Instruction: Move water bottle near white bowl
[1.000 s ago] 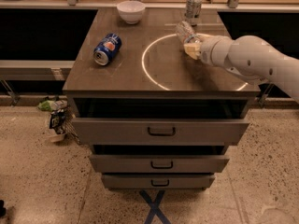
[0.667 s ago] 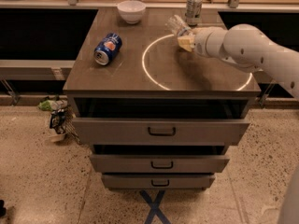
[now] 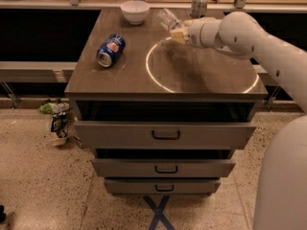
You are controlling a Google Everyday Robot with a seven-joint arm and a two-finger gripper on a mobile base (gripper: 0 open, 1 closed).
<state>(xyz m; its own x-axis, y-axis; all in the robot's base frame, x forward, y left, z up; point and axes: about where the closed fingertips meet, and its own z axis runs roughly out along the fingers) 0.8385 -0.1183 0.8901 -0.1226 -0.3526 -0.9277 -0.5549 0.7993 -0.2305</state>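
Note:
The water bottle [image 3: 169,18] is clear and tilted, held above the cabinet top at the far middle. My gripper [image 3: 179,31] is shut on its lower end, with the white arm reaching in from the right. The white bowl [image 3: 135,11] stands at the far edge of the top, a short way left of the bottle. The bottle does not touch the bowl.
A blue soda can [image 3: 111,50] lies on its side at the left of the brown cabinet top [image 3: 201,80]. A silver can [image 3: 198,5] stands at the far right edge. The top drawer [image 3: 165,134] is pulled open. Litter [image 3: 57,121] lies on the floor at left.
My gripper has carried the bottle to the left and farther back, toward the white bowl. The cans and the bowl have not moved.

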